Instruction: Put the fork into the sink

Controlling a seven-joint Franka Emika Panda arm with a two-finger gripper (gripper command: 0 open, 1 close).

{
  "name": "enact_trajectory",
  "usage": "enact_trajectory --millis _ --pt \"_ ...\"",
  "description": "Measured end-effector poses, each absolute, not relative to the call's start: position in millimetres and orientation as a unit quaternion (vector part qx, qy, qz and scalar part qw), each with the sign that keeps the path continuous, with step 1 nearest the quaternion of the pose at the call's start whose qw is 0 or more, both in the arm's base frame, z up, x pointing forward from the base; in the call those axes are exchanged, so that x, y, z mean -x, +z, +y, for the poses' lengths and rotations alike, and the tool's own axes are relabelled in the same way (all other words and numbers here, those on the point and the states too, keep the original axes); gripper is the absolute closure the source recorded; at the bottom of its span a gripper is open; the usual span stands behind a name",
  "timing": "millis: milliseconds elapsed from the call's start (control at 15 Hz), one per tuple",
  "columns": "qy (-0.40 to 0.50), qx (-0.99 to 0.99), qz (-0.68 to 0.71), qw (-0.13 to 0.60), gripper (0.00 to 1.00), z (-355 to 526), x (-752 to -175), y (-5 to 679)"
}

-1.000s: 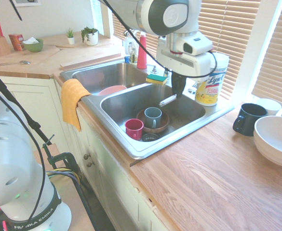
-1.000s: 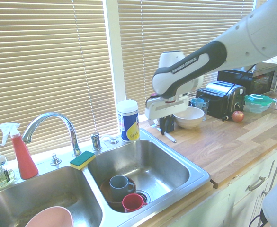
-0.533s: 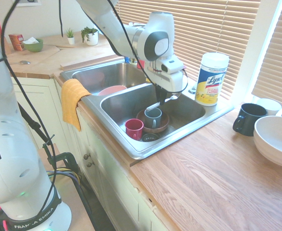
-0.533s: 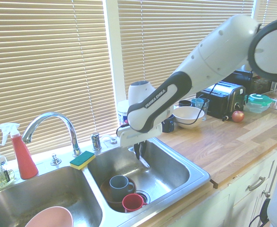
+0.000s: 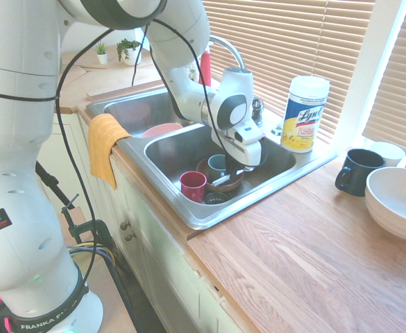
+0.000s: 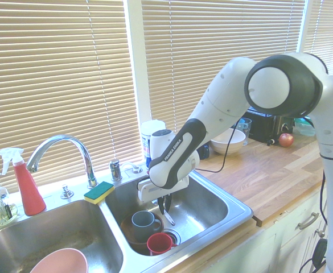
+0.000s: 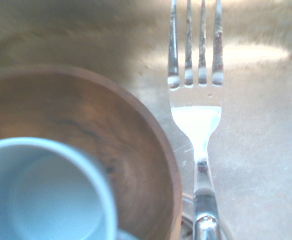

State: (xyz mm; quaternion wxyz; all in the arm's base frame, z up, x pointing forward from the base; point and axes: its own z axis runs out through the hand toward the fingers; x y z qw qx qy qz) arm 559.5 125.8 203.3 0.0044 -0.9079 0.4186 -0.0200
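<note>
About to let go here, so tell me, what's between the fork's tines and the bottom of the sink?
Nothing shows there. In the wrist view the fork hangs over bare steel sink floor, tines clear beside the brown bowl holding the blue mug.

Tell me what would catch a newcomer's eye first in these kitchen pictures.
The big white arm bends down into the sink's right basin, its gripper holding the fork low beside a brown bowl with a grey-blue mug in it. A red cup stands next to the bowl, and an orange cloth hangs over the sink's edge.
</note>
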Motion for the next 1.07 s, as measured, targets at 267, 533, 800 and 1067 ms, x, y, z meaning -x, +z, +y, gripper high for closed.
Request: enact_trajectory --millis 267,533,800,1067 --pt "0.005 0.907 0.422 0.002 0.0 121 -565 161" --pt "0.01 0.906 0.423 0.002 0.0 118 -572 155" --pt "0.009 0.909 0.417 0.001 0.0 118 -572 155" --pt "0.004 0.91 0.414 -0.002 0.0 116 -573 158"
